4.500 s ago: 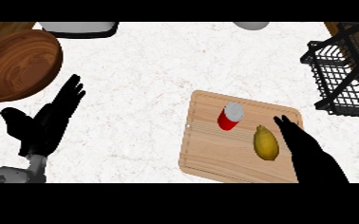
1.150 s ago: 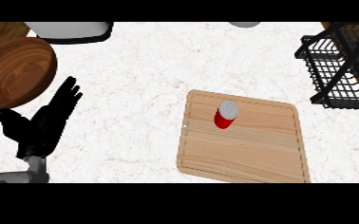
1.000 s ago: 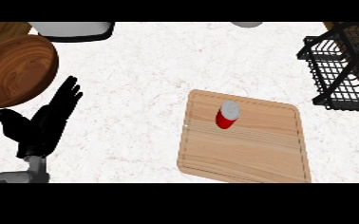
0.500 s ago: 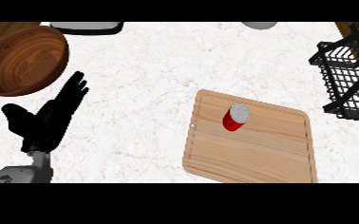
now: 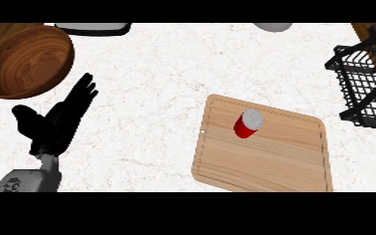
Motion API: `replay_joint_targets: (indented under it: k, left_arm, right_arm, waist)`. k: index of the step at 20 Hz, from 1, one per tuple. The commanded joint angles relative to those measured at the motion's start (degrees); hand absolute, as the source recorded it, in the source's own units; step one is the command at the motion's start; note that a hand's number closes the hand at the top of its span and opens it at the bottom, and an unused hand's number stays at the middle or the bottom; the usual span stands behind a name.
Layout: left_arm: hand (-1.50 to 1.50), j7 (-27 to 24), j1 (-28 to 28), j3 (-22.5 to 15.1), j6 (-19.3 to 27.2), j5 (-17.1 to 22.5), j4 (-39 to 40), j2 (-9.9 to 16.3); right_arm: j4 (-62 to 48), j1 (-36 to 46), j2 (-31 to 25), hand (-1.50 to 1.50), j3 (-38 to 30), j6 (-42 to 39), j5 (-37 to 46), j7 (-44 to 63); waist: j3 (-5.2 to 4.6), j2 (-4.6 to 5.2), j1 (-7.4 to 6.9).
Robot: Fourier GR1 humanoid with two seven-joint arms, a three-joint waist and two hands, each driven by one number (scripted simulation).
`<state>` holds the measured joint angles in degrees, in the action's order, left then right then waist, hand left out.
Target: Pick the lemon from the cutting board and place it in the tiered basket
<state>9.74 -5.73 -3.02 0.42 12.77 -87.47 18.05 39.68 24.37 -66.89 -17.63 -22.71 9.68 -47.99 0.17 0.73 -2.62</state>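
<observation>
Head view: the cutting board [image 5: 264, 152] lies toward the counter's [image 5: 176, 69] lower right, and the only item on it is a red can [image 5: 246, 123] with a grey top, standing near the board's upper middle. No lemon shows anywhere on the board or on the counter; its location cannot be read from this view. The right hand is not in view either, so a reasonable guess is that the lemon is with that hand beyond the right edge, but this cannot be confirmed. The tiered basket [image 5: 358, 87], black wire, sits at the counter's right edge and is cut off by the frame; its tiers and contents are not visible. Left hand [image 5: 55, 122] rests at the counter's lower left, fingers straight and spread, holding nothing. Judgement on the step in hand: this looks like the carry or the placing. To do it well, bring the lemon over the basket's wire rim, lower it inside a tier before releasing, and keep the arm's path off the can. Also cut off: a wooden bowl [image 5: 29, 59] at the upper left corner, a dark-edged tray-like object [image 5: 92, 28] at the top edge, a pale round object [image 5: 273, 27] at the top edge, identity unclear, and a brown sliver at the upper right corner.
</observation>
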Motion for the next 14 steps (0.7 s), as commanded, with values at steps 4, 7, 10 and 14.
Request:
replay_joint_targets:
  k: [4, 7, 10, 14]
  left_arm:
    - [0.0, 2.1, -3.1, 0.6, 1.1, -1.1, 0.9, -0.6]
    - [0.0, 2.1, -0.6, 1.3, -0.5, -0.1, -1.1, 0.1]
    - [0.0, 2.2, 1.0, 0.1, 1.5, -1.8, -3.4, -1.4]
    - [0.0, 3.4, 1.2, 1.2, 0.0, -0.9, -4.1, -0.6]
  right_arm:
    - [-4.4, 10.2, 1.1, 1.5, 6.9, -6.6, 4.1, -1.2]
    - [-6.8, 11.5, 3.3, 1.5, 7.6, -5.8, 4.6, -1.5]
    - [-8.1, 15.2, 6.8, 1.5, 10.7, -2.8, 7.5, 0.8]
    - [-14.2, 14.6, 6.1, 1.5, 11.1, 1.1, 10.5, -7.2]
  waist:
    - [-0.09, -0.12, 0.38]
    - [-0.1, -0.35, 0.88]
    - [-0.09, -0.28, 0.33]
    - [-0.02, -0.22, 0.63]
